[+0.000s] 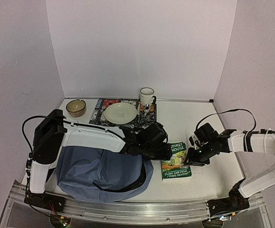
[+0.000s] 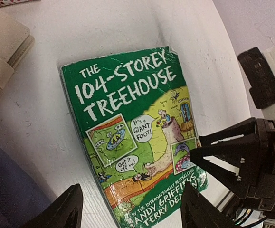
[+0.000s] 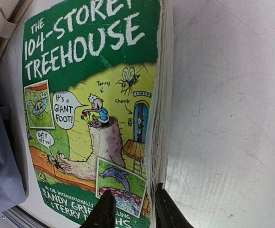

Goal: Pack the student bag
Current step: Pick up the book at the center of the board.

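I see the left arm reaching low from its base across the student bag [image 1: 99, 173], which lies slumped on the near-left part of the table [image 1: 208, 118], just left of the green paperback [image 1: 176, 162]; the left gripper [image 2: 131, 202] hangs at the paperback's left edge, fingers spread wide and holding nothing. The right arm stretches in from the right with its elbow bent; the right gripper [image 3: 135, 191] sits at the paperback's right edge, fingers close together astride the pages, though I cannot tell whether they pinch it.
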You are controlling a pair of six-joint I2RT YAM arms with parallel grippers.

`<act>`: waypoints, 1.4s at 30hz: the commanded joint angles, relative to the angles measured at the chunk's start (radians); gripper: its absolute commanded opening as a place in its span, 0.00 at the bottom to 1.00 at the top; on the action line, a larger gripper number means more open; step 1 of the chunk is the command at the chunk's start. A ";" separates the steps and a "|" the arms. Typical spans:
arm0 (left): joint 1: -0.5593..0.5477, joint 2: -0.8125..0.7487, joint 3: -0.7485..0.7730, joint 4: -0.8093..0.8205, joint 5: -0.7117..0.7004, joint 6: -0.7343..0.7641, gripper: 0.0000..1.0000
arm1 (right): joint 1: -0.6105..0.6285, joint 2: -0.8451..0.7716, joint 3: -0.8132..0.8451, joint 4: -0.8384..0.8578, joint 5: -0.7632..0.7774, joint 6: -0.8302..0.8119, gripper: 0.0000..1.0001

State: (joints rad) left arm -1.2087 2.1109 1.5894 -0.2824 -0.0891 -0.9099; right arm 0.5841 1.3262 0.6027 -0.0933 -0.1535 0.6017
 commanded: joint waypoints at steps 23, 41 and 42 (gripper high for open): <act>0.065 0.155 -0.064 0.137 0.198 -0.093 0.72 | 0.064 0.093 0.010 0.061 -0.061 0.020 0.23; 0.039 -0.008 -0.132 0.450 0.401 -0.137 0.47 | 0.110 0.118 0.026 0.124 -0.083 0.036 0.22; 0.038 -0.008 -0.132 0.453 0.408 -0.139 0.45 | 0.109 0.115 0.025 0.127 -0.087 0.035 0.22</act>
State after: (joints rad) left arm -1.1149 2.1778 1.4185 0.0080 0.1545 -1.0232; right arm 0.6621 1.4208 0.6090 -0.0154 -0.1610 0.6365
